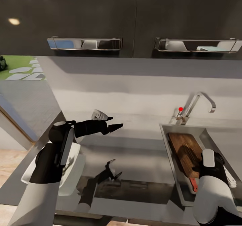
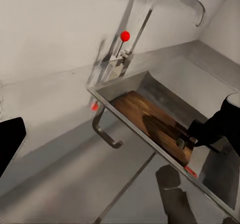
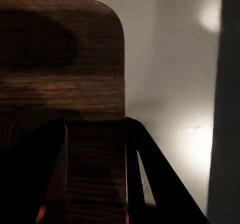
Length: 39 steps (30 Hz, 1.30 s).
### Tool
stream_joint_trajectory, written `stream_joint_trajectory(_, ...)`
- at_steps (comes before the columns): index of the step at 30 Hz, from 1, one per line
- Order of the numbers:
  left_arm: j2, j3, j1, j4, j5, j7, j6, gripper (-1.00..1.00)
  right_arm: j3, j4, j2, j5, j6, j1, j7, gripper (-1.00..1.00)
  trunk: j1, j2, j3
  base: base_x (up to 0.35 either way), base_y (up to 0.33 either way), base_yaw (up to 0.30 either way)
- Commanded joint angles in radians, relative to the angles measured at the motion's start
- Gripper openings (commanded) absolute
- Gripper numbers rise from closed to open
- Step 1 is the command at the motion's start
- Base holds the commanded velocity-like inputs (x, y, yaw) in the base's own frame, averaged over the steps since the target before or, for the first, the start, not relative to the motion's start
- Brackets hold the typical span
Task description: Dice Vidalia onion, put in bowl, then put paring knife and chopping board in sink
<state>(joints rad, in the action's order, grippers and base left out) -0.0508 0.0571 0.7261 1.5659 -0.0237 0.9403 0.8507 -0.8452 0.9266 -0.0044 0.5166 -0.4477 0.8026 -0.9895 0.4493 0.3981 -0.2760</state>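
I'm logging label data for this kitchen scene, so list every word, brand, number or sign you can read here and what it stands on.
None: no words, brands or numbers can be read in any view.
The only mark is a plain red dot on the tap behind the sink; it carries no text.
The chopping board in the sink shows wood grain only.
The cabinet handles show reflections, not lettering.

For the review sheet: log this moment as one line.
chopping board in sink | right gripper over board | left gripper open, idle

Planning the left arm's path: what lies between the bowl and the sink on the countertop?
Bare countertop between bowl and sink in the head view; only the left gripper hovers above it.
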Motion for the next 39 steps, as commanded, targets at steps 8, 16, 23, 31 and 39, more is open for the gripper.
stream_joint_trajectory(8, 0.000, 0.000, 0.001, 0.000, -0.002, 0.001, 0.008, 1.00, 0.000, 0.001, 0.000, 0.003, -0.008, 0.001, -0.005, -1.00, 0.001, 0.002, -0.005, 0.022, 0.000, 0.000)
stream_joint_trajectory(16, 0.000, 0.000, 0.001, 0.000, -0.002, 0.001, 0.008, 1.00, 0.000, 0.001, 0.000, 0.003, -0.009, 0.000, -0.005, -1.00, 0.001, 0.002, -0.009, 0.000, 0.000, 0.000)
stream_joint_trajectory(23, -0.001, 0.000, 0.001, 0.000, -0.002, 0.001, 0.008, 1.00, 0.000, 0.001, 0.000, 0.003, -0.009, 0.001, -0.005, -1.00, 0.001, 0.002, -0.015, 0.000, 0.000, 0.000)
stream_joint_trajectory(31, -0.001, 0.000, 0.001, 0.000, -0.002, 0.001, 0.008, 1.00, -0.001, 0.001, 0.000, 0.003, -0.009, 0.001, -0.005, -1.00, 0.001, 0.002, -0.025, 0.000, 0.000, 0.000)
stream_joint_trajectory(39, 0.000, 0.000, 0.001, 0.000, -0.002, 0.001, 0.008, 1.00, -0.002, 0.001, 0.000, 0.003, -0.009, 0.001, -0.006, -1.00, 0.001, 0.002, -0.031, 0.000, 0.000, 0.000)
